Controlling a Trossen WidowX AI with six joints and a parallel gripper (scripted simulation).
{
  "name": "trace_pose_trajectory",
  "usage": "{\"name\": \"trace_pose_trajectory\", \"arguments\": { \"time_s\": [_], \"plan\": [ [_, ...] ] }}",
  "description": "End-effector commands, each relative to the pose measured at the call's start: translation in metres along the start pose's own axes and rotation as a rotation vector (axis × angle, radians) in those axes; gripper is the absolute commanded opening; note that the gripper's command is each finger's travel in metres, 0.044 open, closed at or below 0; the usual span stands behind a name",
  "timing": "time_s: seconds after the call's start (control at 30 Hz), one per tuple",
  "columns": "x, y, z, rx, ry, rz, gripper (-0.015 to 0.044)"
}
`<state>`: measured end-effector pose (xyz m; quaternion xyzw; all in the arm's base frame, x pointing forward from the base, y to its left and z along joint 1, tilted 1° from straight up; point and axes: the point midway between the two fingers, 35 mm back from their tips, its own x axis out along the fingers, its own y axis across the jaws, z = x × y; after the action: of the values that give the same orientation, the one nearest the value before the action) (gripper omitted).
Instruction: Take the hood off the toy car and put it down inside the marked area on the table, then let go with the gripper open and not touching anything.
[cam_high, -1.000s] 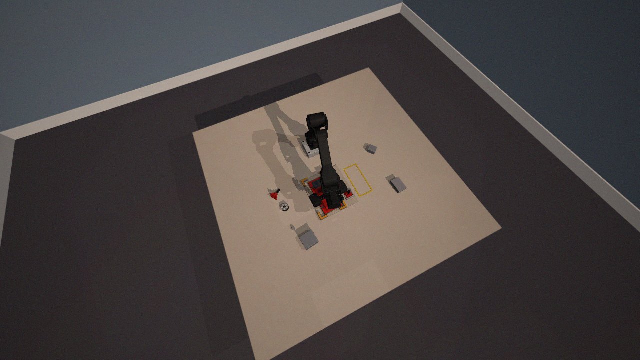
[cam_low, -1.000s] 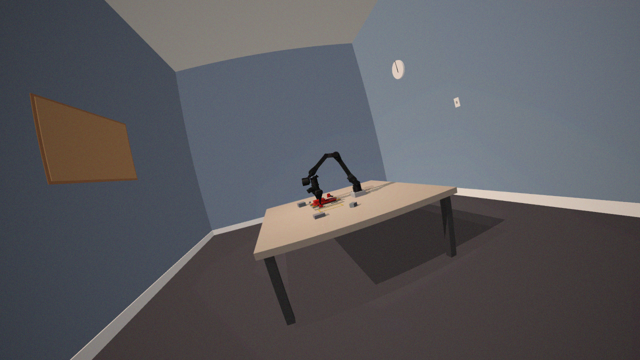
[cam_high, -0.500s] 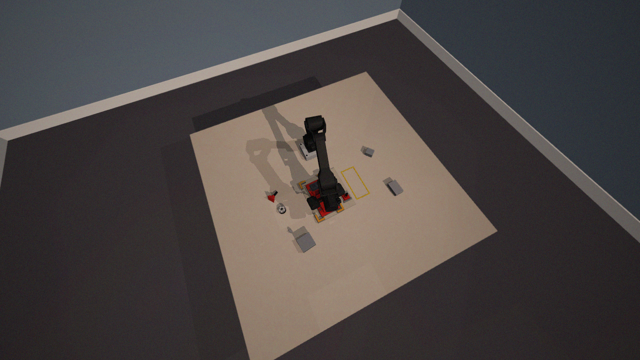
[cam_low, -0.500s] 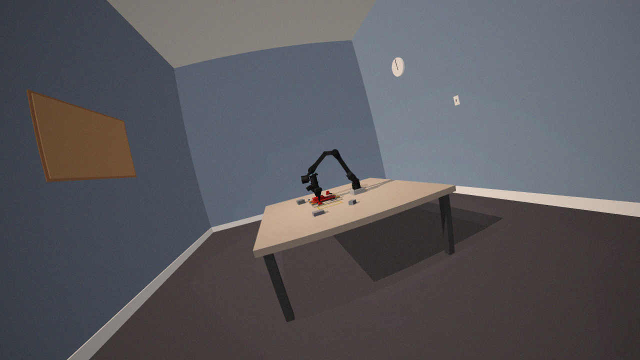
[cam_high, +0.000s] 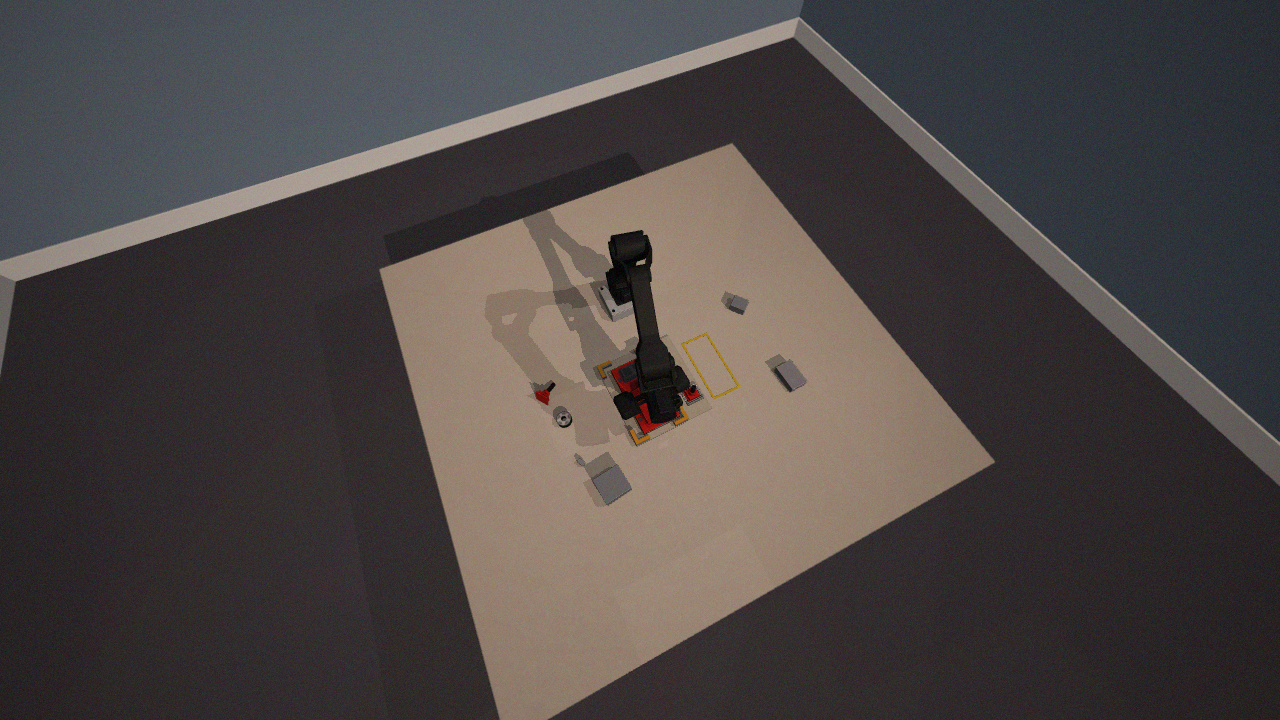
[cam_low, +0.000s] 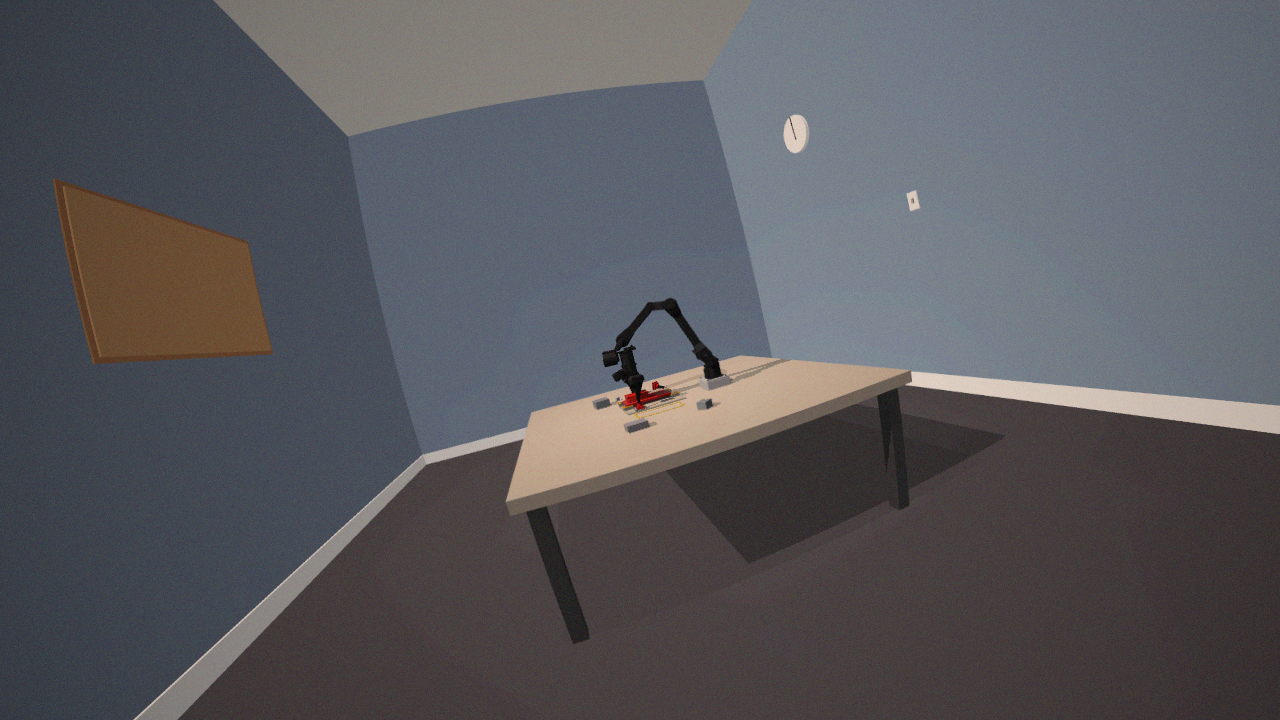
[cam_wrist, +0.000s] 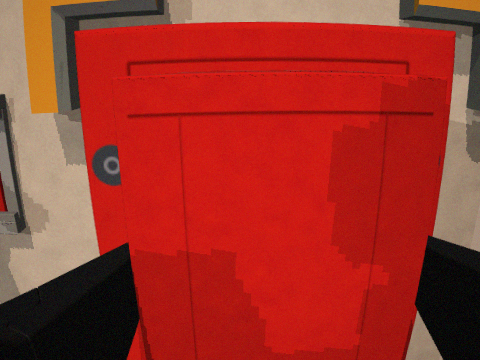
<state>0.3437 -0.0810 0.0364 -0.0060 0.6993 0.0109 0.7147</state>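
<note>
The red toy car (cam_high: 648, 427) (cam_low: 662, 394) (cam_wrist: 265, 44) sits between orange-and-grey corner brackets. Its hood (cam_wrist: 280, 175) is a red panel with dark grooves. My gripper (cam_low: 639, 402) (cam_wrist: 276, 255) is shut on the hood, with one black finger against each long side. In the wrist view the hood sits off-centre to the right over the car and covers the right headlight; the left one shows. It looks slightly raised, but how far I cannot tell. The marked area, a yellow outline (cam_high: 722, 360), lies beside the car. The arm hides most of the hood in the top view.
Grey blocks stand around: a large one (cam_high: 611, 480) (cam_low: 601, 403), another (cam_high: 791, 375) (cam_low: 637, 426) beyond the outline, and a small one (cam_high: 737, 304) (cam_low: 705, 404). A wheel (cam_high: 563, 419) and a red-and-black part (cam_high: 544, 394) lie to the left of the car in the top view. A small red part (cam_high: 692, 394) sits between car and outline.
</note>
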Motion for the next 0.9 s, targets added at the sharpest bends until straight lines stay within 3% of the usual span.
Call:
{"name": "trace_pose_trajectory", "arguments": {
  "time_s": [0.0, 0.87],
  "plan": [
    [-0.004, 0.0, 0.001, 0.0, -0.002, -0.001, 0.0006],
    [-0.021, 0.0, 0.001, 0.0, -0.002, -0.001, 0.0]
  ]
}}
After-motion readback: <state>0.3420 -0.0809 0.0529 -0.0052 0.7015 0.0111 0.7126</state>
